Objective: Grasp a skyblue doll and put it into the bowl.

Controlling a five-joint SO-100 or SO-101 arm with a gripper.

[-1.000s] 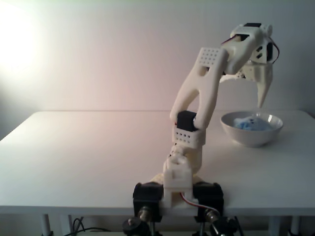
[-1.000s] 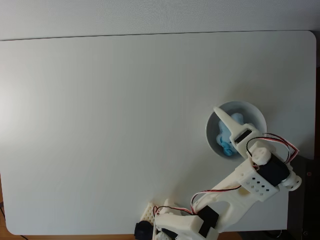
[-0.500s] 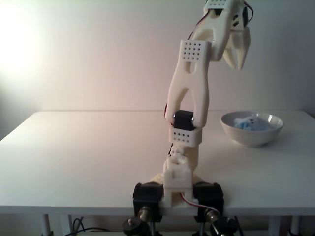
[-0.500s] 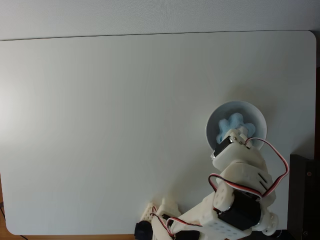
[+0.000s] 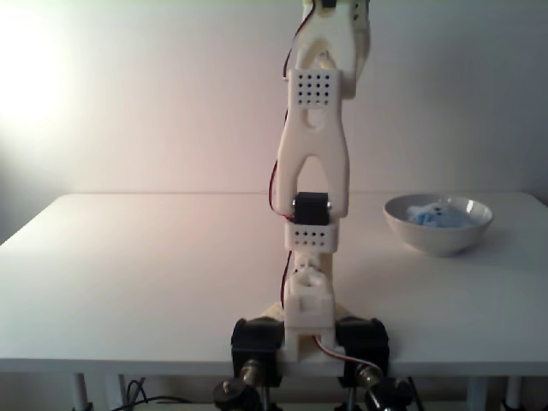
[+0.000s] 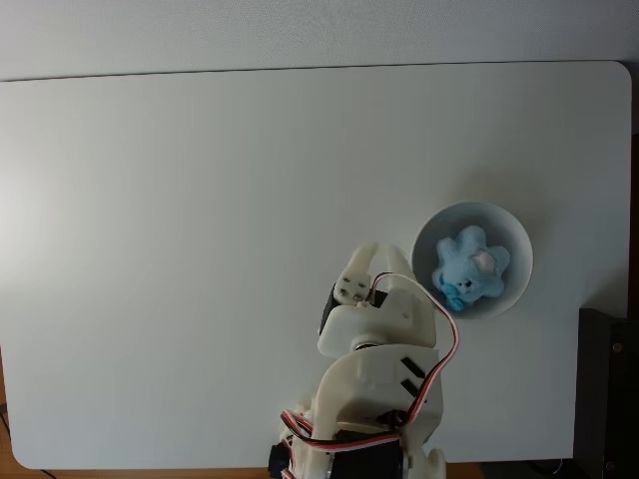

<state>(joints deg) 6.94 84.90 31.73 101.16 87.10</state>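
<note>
My end effector (image 6: 357, 274) is lifted high above the counter (image 6: 200, 200). From the top-down fixed view I see it at a slant, its tip pointing toward the top of the frame, just left of the bowl (image 6: 515, 239) and not over it. Foreshortened like that, I cannot tell how far apart its fingers stand, and I see nothing between them. In the front fixed view my arm (image 5: 313, 154) stands nearly straight up from its base at the near counter edge, with the upper part running out of the top of the frame.

The skyblue doll (image 6: 469, 276) lies inside the bowl, resting on the bowl's inner floor, a little toward the side nearest me, with its lumpy limbs spread out. From the front only its pale-blue top (image 5: 434, 214) shows above the rim. The bowl sits on the counter to the right of my base in both fixed views, well apart from my arm.

By my judgement the placing is done. If I had to take the doll again, it looks light, soft and squashy, so it should give under my fingers rather than slip. I would close across its rounded middle, not a limb. The bowl is glossy and likely hard and breakable, so I would keep clear of its rim.
</note>
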